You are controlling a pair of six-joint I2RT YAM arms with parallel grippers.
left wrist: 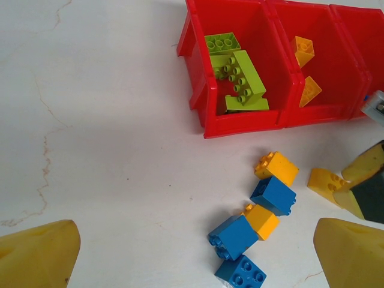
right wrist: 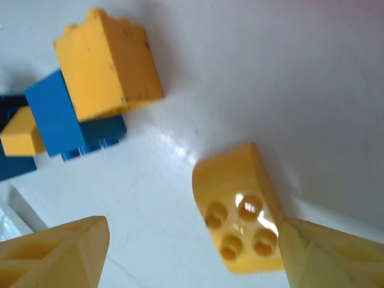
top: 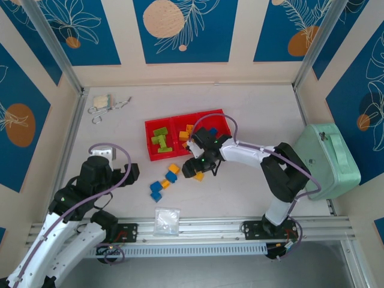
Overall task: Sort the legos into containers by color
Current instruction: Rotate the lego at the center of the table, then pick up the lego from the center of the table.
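The red tray (top: 180,118) (left wrist: 240,125) holds lime green legos (left wrist: 240,78) in its left compartment and orange ones (left wrist: 303,51) in the middle; the arm partly hides the right compartment. Loose orange and blue legos (top: 165,182) (left wrist: 273,195) lie in a line in front of the tray. My right gripper (top: 195,169) (right wrist: 192,258) is open and low over the table. A curved orange lego (right wrist: 240,216) (top: 198,176) lies between its fingers, against the right finger (right wrist: 324,258). My left gripper (left wrist: 192,258) is open above the table, with blue legos (left wrist: 234,236) lying off to its side, well below it.
A clear plastic bag (top: 167,220) lies near the front rail. A mint-green case (top: 327,159) stands at the right, close to the right arm. Small metal items (top: 105,105) lie at the back left. In the left wrist view, the right gripper's fingers (left wrist: 366,180) show at the right edge.
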